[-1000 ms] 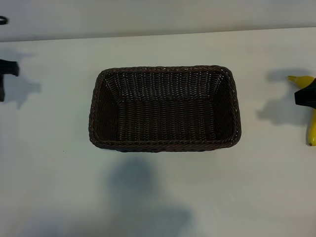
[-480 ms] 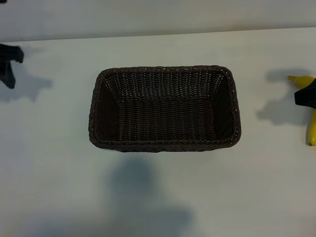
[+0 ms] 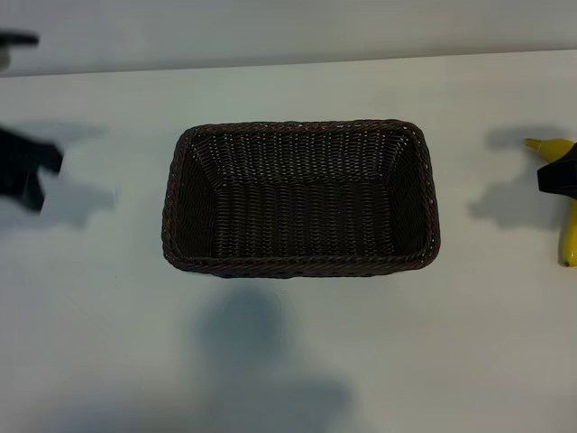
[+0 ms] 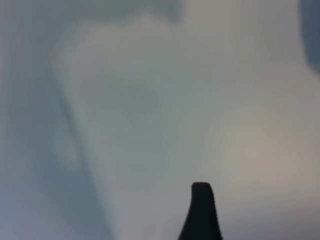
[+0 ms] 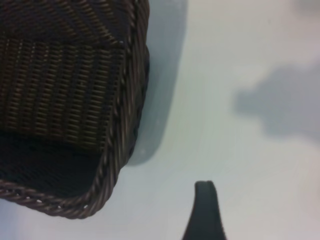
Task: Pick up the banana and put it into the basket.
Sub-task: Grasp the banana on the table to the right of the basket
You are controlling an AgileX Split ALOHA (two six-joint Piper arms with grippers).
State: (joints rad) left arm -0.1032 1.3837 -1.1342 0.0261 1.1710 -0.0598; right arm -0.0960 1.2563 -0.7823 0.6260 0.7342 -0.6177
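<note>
Right pincer (image 3: 559, 176) at right frame edge, spread wide above the banana (image 3: 568, 236), apparently holding nothing. Left pincer (image 3: 27, 171) at left edge, blurred, also wide open and empty. Basket (image 3: 302, 263) mid-frame on desk (image 3: 297, 361), nothing inside. Banana lying on desk well right of basket, partly covered and cut off.
</note>
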